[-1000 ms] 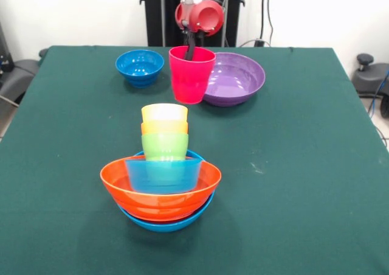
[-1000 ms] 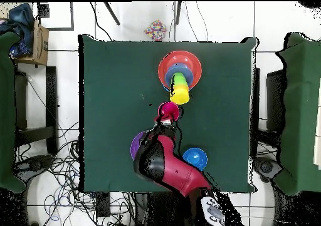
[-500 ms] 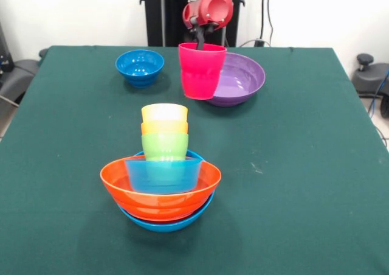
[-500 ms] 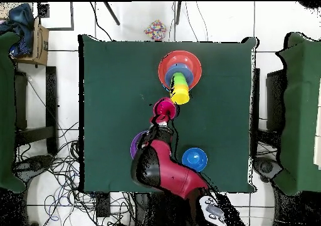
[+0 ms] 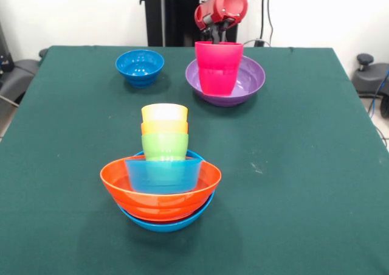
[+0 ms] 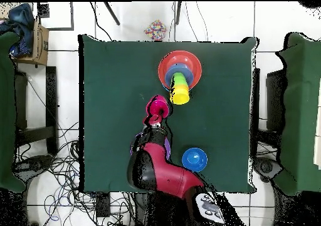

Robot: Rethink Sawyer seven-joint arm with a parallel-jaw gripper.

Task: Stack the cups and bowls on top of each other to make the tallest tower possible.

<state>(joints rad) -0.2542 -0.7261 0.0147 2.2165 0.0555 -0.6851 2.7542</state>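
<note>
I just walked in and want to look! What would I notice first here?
First, the colourful tower near the table's front: yellow, orange and green cups nested in blue and orange bowls. Then the pink cup, hanging from the robot's claw in front of the purple bowl at the back.

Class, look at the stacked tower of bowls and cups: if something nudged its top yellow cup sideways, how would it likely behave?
The yellow cup is glossy plastic, so probably light and slippery. It is nested on the orange cup, so a gentle nudge might only tilt it. The tower narrows upward from wide bowls, so its base would likely stay put.
</note>
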